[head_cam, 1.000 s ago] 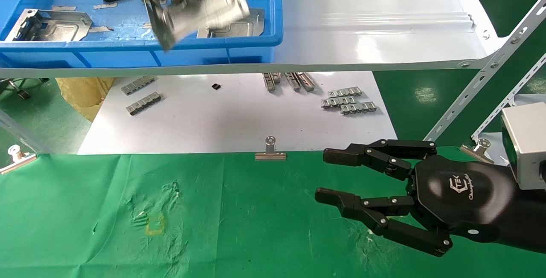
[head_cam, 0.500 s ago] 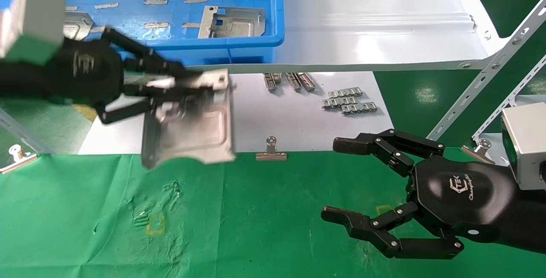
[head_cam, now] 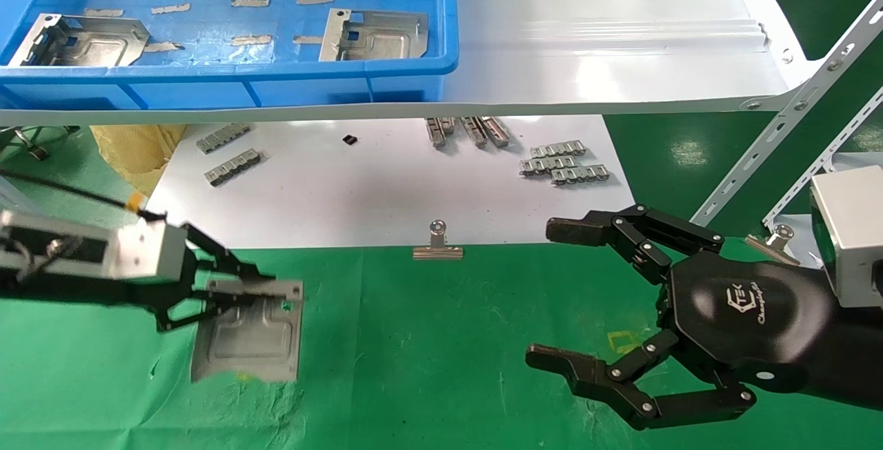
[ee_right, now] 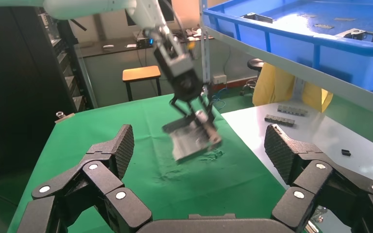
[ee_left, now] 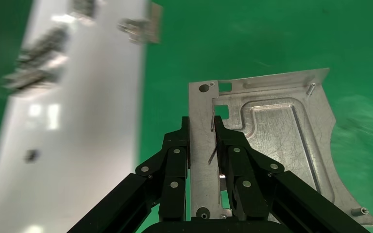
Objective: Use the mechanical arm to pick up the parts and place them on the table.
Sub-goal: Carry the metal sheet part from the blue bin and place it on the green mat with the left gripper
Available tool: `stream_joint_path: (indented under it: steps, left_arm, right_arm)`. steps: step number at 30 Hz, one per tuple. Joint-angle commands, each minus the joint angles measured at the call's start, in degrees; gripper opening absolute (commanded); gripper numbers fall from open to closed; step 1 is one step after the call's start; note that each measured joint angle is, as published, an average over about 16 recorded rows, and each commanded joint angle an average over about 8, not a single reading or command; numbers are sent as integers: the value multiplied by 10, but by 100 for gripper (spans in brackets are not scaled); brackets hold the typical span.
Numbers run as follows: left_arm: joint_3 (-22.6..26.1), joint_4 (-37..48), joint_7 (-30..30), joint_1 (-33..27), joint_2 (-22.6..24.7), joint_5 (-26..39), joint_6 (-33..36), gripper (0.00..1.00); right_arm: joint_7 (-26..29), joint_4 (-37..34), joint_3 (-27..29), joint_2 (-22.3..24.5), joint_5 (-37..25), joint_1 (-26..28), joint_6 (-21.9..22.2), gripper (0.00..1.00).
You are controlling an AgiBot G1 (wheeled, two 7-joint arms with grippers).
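Observation:
My left gripper (head_cam: 276, 290) is shut on the rim of a silvery stamped part (head_cam: 248, 336), held low over the green-cloth table (head_cam: 428, 353) at the front left. I cannot tell whether the part touches the cloth. The left wrist view shows both fingers (ee_left: 175, 160) pinching the part's (ee_left: 277, 141) flat edge strip. My right gripper (head_cam: 552, 293) is open and empty over the cloth at the right. Its view (ee_right: 201, 150) shows the left gripper (ee_right: 194, 109) with the part (ee_right: 192, 141) farther off. Two more parts (head_cam: 83, 39) (head_cam: 376, 25) lie in the blue bin (head_cam: 276, 74).
The bin stands on a glossy white ribbed shelf (head_cam: 607, 43). Below it a white sheet (head_cam: 386, 188) carries small grey linked strips (head_cam: 562, 163). A binder clip (head_cam: 437, 243) sits at the cloth's far edge. A yellow square mark (head_cam: 621, 341) lies by the right hand.
My left gripper has carried the part from above the blue bin, out and down to the green cloth at the front left. The right hand's fingers have spread wider.

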Motion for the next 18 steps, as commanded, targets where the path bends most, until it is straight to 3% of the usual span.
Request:
stream_joint_path:
  steps: [1,7,8,18]
  left_arm:
    - [6,23,23,10,8,6,2,17]
    - [10,70,86,29,25,13,-19,92]
    - [11,77,94,31,28,13,-23,99]
    - [10,140,113,27,49,13,-24,100]
  right_arm:
    - [0,0,0,0,0,0,0,100]
    - [0,0,0,0,0,0,0,100]
    - [0,0,0,0,0,0,0,100]
    - [0,0,0,0,0,0,0,100]
